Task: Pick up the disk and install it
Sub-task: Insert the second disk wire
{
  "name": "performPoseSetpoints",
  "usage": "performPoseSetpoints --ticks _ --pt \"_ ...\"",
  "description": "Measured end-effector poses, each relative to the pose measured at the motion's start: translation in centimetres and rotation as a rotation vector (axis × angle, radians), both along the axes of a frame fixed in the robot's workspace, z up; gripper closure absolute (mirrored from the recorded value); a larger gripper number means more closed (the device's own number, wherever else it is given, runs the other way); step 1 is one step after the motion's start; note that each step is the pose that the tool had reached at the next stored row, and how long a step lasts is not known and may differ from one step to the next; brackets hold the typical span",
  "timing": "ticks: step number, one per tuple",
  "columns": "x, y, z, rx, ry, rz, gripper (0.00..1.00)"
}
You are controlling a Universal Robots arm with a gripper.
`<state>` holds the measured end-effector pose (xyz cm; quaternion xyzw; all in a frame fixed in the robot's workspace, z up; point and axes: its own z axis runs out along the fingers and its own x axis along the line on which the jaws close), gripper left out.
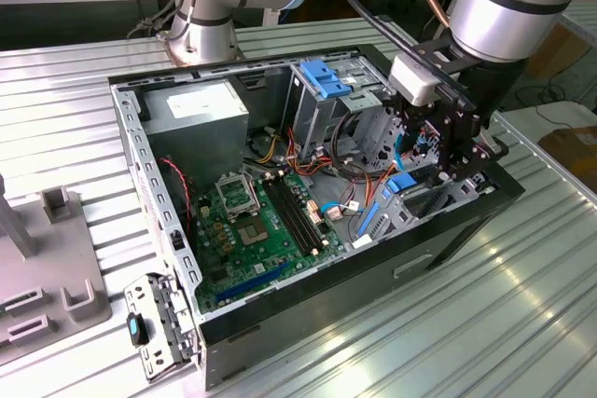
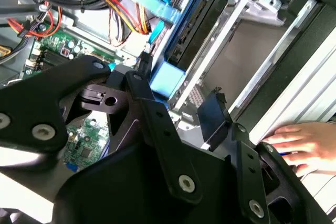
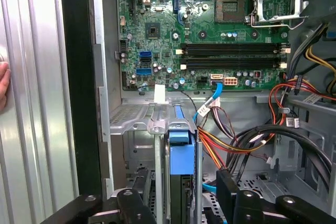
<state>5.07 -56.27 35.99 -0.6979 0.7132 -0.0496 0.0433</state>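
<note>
So the tool (image 3: pixel 184 191) is down in the drive bay corner of the case, fingers (image 3: pixel 140 195) spread wide. They straddle the disk (image 3: pixel 181 153) and don't look like they're clamping it. The disk sits on edge in the metal cage (image 3: pixel 134 121), right between the fingers, blue rail end facing up.

Pretty cramped in there. Just off one finger is a fat bundle of orange, yellow and red wires (image 3: pixel 226 148), plus a thin blue cable (image 3: pixel 212 100) looping past the disk's end. On the other finger's side it's the cage plate, then the black case wall (image 3: pixel 79 77) close by.

Past the disk, further from the tool, the motherboard (image 3: pixel 210 24) lies flat with bare RAM slots and an open CPU socket (image 3: pixel 275 3); more free room over there.

Outside the wall, a person's hand (image 2: pixel 299 142) rests on the ribbed metal counter (image 1: pixel 522 305). A power supply (image 1: pixel 196 109) sits in the case's far corner, and the robot's own base (image 1: pixel 205 30) stands on the counter behind it.
</note>
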Motion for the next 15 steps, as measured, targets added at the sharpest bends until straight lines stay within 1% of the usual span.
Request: performPoseSetpoints --ticks 2,4,6,8,9,10,15 --pt "0.55 0.00 0.00 -0.0002 0.0045 0.000 0.38" --pt "1.01 0.00 -0.05 0.0001 0.0104 0.000 0.38" --pt "1.37 0.00 -0.13 0.0001 0.0190 -0.001 0.38" --pt "1.84 0.00 -0.23 0.0001 0.0361 -0.002 0.38" --pt "2.36 0.00 -0.30 0.0002 0.0528 -0.003 0.38" --pt "2.57 0.01 -0.30 0.0001 0.0578 -0.003 0.38" --pt "2.60 0.00 -0.30 0.0001 0.0581 -0.003 0.38"
